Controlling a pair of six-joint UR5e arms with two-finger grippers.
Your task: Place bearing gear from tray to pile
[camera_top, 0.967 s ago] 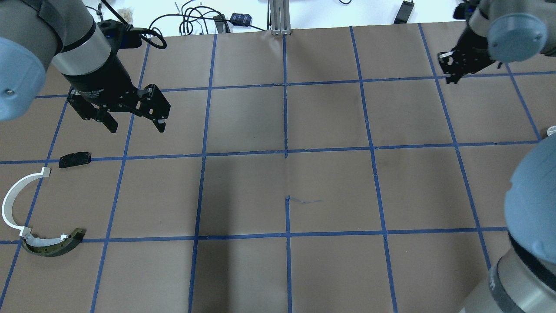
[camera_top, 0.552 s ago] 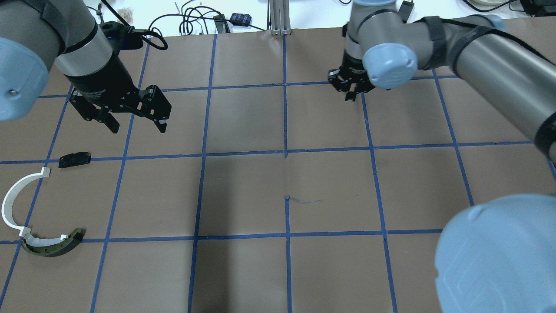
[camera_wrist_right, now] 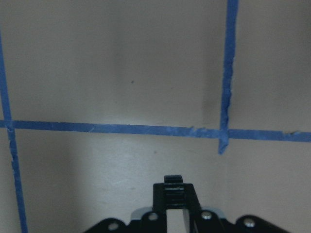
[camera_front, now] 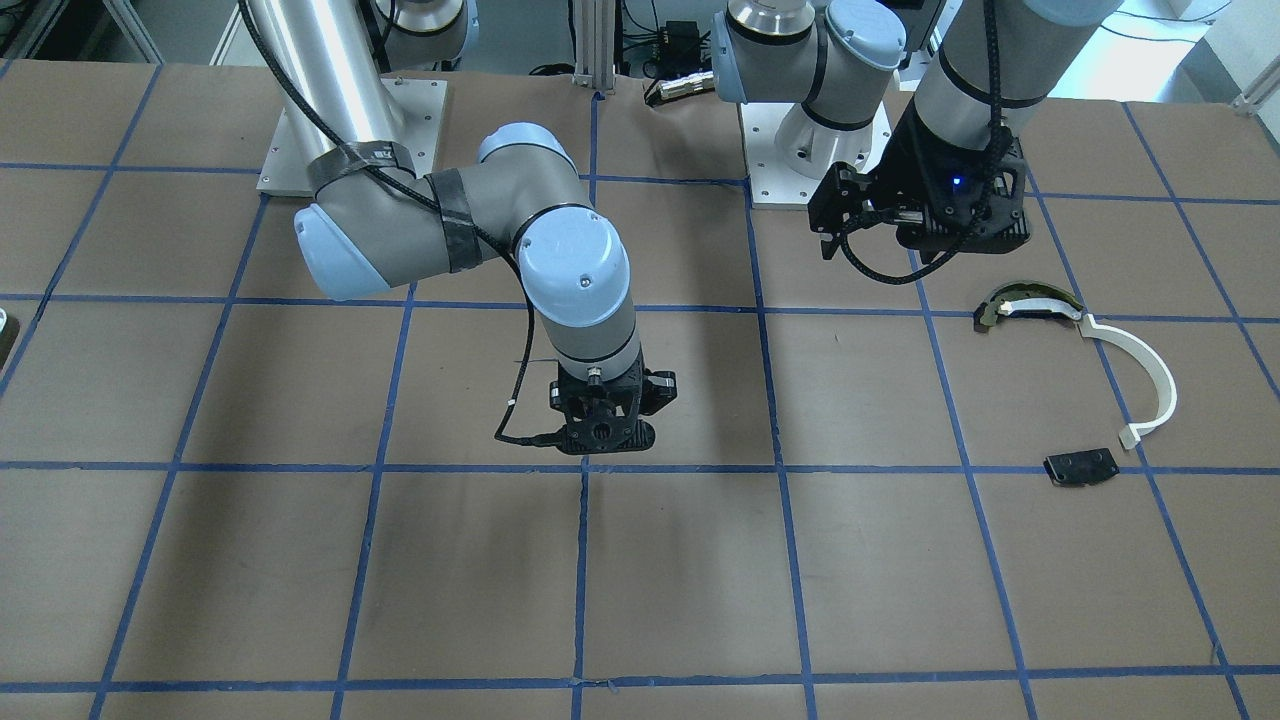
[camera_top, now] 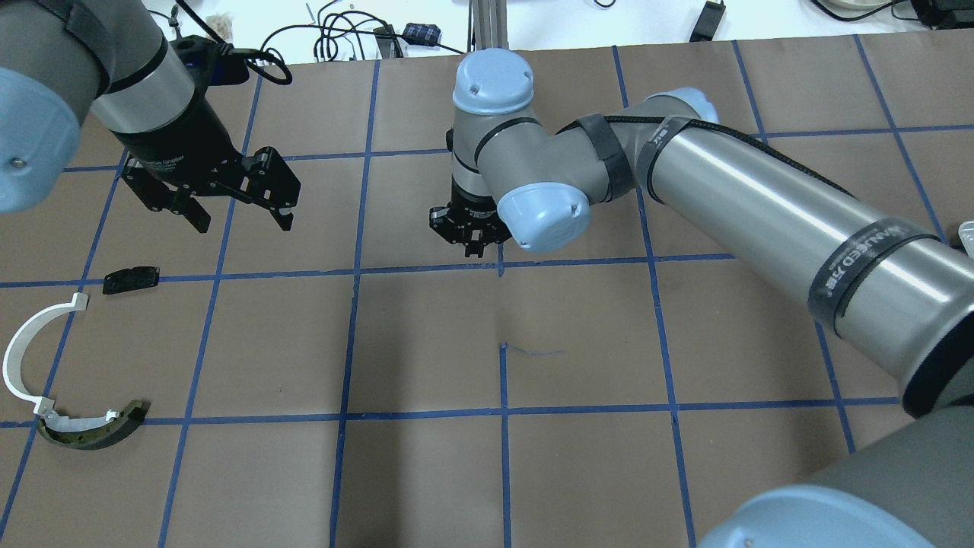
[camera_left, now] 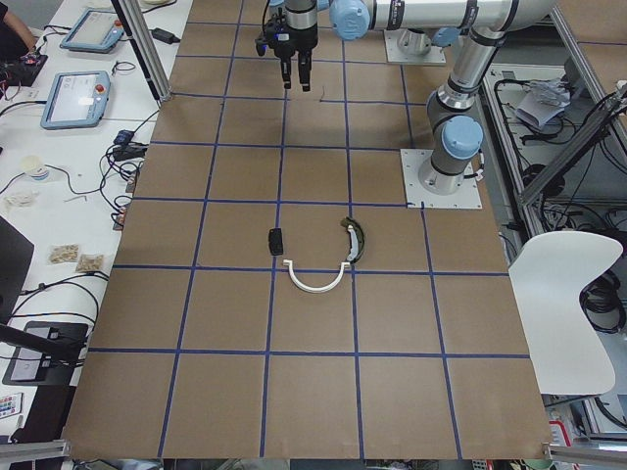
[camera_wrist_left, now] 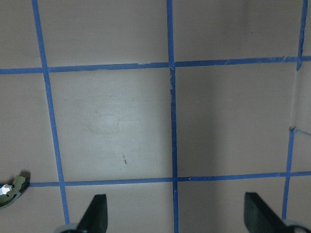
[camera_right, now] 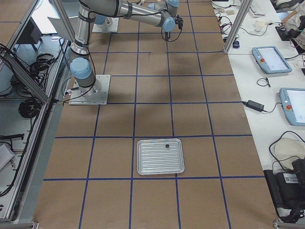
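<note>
My right gripper [camera_top: 469,242] hangs over the table's middle and is shut on a small dark toothed bearing gear [camera_wrist_right: 173,186], seen between its fingers in the right wrist view. The pile lies at the table's left end: a thin white arc strip [camera_top: 23,346], a dark curved piece with a pale band [camera_top: 95,431] and a small flat black plate [camera_top: 131,279]. My left gripper [camera_top: 241,224] is open and empty, above the table just beyond the black plate. The tray [camera_right: 160,156] lies at the right end with one small dark part [camera_right: 167,145] on it.
The table is brown paper with a blue tape grid. Cables and a metal post [camera_top: 487,30] lie past the far edge. Tablets [camera_right: 270,59] sit on the side bench. The right arm's long link [camera_top: 761,205] stretches across the right half.
My right arm has swung from the table's far right to its middle, carrying the shut gripper leftward. My left arm and the pile have not moved.
</note>
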